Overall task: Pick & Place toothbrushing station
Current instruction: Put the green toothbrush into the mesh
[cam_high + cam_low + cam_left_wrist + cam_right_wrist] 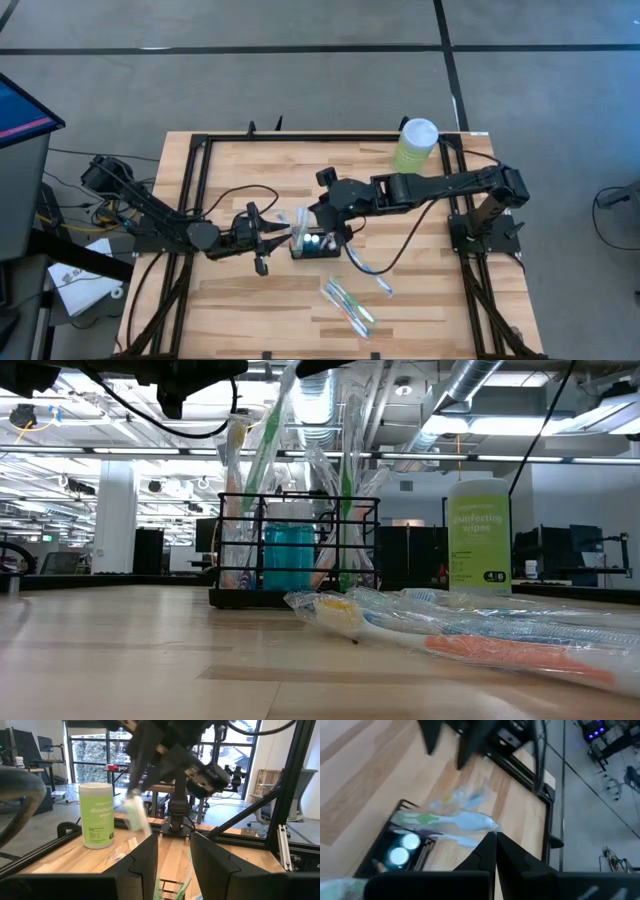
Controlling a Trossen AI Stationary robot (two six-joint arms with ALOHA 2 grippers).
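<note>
Both grippers were over the toothbrushing station at mid-table.
You had the right gripper pinching a plastic-wrapped toothbrush above the black wire-mesh holder; the left gripper stood parted beside it. The pale-green canister near the far right corner read "disinfecting wipes".

The left gripper reaches sideways high above the worktop, its fingers spread apart just beside the black wire-mesh holder. The right gripper hangs over that holder, its fingers pressed together.
</note>
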